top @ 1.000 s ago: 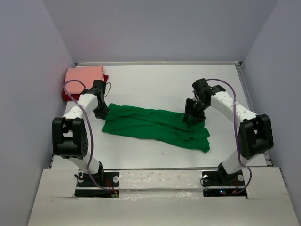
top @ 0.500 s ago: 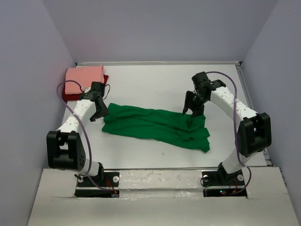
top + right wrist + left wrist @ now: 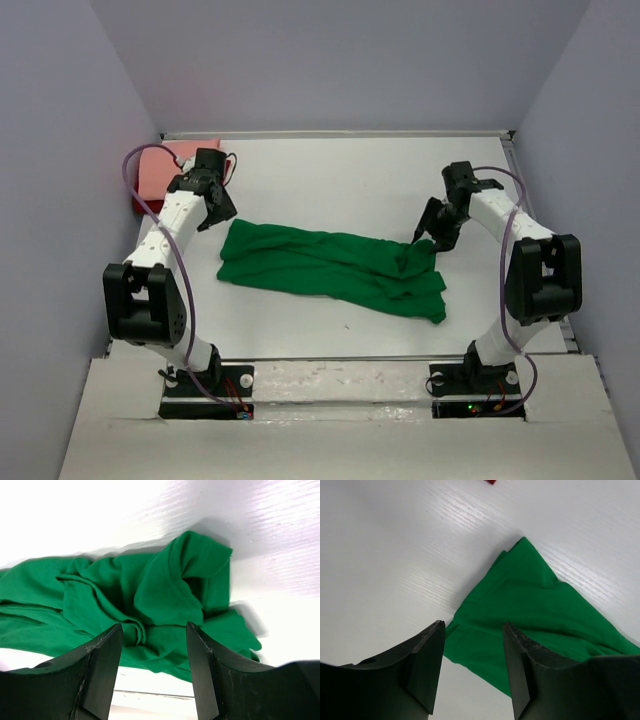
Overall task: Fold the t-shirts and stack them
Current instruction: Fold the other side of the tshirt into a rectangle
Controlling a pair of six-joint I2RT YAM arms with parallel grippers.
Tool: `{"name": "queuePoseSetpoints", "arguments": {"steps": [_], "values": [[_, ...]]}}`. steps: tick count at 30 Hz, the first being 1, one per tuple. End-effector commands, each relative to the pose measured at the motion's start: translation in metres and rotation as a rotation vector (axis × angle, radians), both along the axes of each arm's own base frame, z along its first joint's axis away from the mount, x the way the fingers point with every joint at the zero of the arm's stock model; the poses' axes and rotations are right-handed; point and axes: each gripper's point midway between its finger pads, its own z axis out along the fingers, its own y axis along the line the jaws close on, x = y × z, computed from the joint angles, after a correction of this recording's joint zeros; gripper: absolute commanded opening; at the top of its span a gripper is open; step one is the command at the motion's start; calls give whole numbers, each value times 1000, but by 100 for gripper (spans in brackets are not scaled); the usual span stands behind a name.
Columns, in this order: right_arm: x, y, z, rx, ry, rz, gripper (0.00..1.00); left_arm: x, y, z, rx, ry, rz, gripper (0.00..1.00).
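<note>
My jaws are open and hold nothing, and the green t-shirt (image 3: 330,268) lies on the table (image 3: 330,180).

The green t-shirt is stretched out long across the middle of the white table, with many wrinkles and bumps. My left gripper (image 3: 212,212) hangs just past the shirt's left end, and its two black fingers (image 3: 427,665) stand apart with the shirt's pointed corner showing between them. My right gripper (image 3: 432,236) hangs over the shirt's right end, where the cloth is bunched up in a lump, and its fingers stand apart too. Neither one touches the cloth. In the far left corner of the table the pink t-shirt (image 3: 160,170) lies folded flat on top of the dark red t-shirt (image 3: 141,208), and only an edge of the red one peeks out.
</note>
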Motion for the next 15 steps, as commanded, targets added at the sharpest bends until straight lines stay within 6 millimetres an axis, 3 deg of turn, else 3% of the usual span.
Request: {"name": "queuePoseSetpoints", "arguments": {"steps": [1, 9, 15], "values": [[16, 1, 14, -5, -78, 9, 59, 7, -14, 4, -38, -16, -67, 59], [17, 3, -11, 21, -24, 26, 59, 10, -23, 4, -40, -14, -109, 59], [31, -12, -19, 34, -22, -16, 59, 12, -22, 6, -33, -21, -117, 59]]}}
